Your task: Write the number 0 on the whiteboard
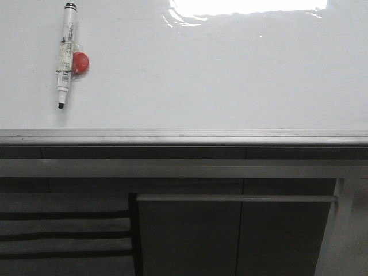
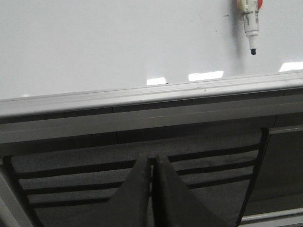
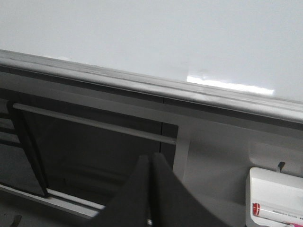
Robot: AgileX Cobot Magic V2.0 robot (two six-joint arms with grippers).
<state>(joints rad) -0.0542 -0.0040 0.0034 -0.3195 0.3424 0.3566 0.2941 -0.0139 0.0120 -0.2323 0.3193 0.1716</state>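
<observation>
The whiteboard [image 1: 218, 69] fills the upper front view, glossy white with a grey edge rail [image 1: 184, 137]. No number 0 shows on it. A white marker [image 1: 65, 54] with a black tip lies on the board at the far left, taped to a red round piece [image 1: 80, 62]. The marker's tip end also shows in the left wrist view [image 2: 250, 24]. My left gripper [image 2: 152, 161] is shut and empty, below the board's rail. My right gripper [image 3: 151, 158] is shut and empty, also below the rail. Neither gripper shows in the front view.
Grey cabinet fronts [image 1: 190, 236] with a horizontal bar handle [image 1: 236, 198] stand below the board. A slatted dark panel [image 1: 63, 233] is at the lower left. A white box with a red-ended item [image 3: 277, 201] sits at the right in the right wrist view.
</observation>
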